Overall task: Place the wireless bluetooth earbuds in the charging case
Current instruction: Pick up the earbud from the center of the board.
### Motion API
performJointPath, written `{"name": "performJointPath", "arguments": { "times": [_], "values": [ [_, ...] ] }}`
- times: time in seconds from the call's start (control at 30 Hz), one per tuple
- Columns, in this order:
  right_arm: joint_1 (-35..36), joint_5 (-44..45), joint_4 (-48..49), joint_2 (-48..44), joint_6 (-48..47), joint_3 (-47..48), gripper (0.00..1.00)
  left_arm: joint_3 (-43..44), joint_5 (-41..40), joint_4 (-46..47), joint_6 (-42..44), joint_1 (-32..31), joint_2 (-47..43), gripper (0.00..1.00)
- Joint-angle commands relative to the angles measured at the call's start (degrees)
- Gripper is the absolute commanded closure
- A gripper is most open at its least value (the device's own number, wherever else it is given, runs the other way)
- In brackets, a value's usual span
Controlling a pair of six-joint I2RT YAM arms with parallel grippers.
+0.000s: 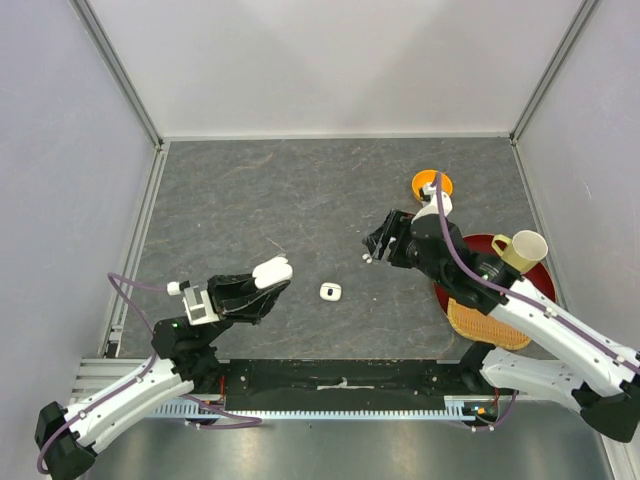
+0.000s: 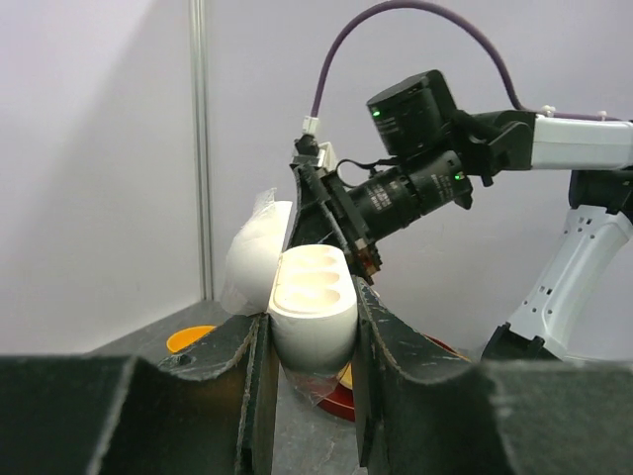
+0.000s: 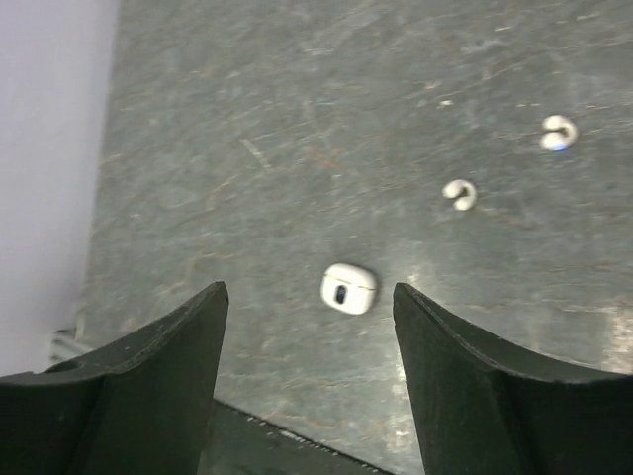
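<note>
Showing left gripper (image 2: 310,336) pinching an open charging case (image 2: 312,297), wells empty; a closed case (image 1: 331,291) on the table (image 1: 250,190); two earbuds (image 3: 460,194) loose nearby; right gripper (image 3: 307,297), jaws spread, above them; orange bowl (image 1: 432,184), mug (image 1: 520,250), red plate (image 1: 538,282) rightmost.

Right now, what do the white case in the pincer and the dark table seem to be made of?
The open case in the left pincer looks like smooth white plastic: moulded rounded edges, soft sheen. The table looks like grey stone or stone-print laminate, matt, with mottled veins and fine scratches; which one, I cannot tell.
</note>
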Motion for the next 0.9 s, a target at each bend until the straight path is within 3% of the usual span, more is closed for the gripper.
{"name": "performJointPath", "arguments": {
  "times": [0.0, 0.17, 0.4, 0.87],
  "values": [
    [-3.1, 4.5, -5.9, 4.7, -6.0, 3.6, 0.28, -0.3, -0.1, 0.6, 2.7, -0.1, -2.8, 0.98],
    [-10.5, 0.0, -4.3, 8.6, -9.4, 1.3, 0.35, -0.1, 0.7, -2.1, 2.9, -0.1, -4.7, 0.98],
    [-28.7, -18.6, 5.6, 14.9, -13.9, -5.1, 0.43, 0.7, 2.3, -5.1, 2.9, -0.2, -6.6, 0.98],
    [-34.9, -26.3, 15.9, 34.3, -14.2, -3.6, 0.50, 1.3, 2.9, -7.1, 3.5, -0.1, -6.5, 0.98]
  ]
}}
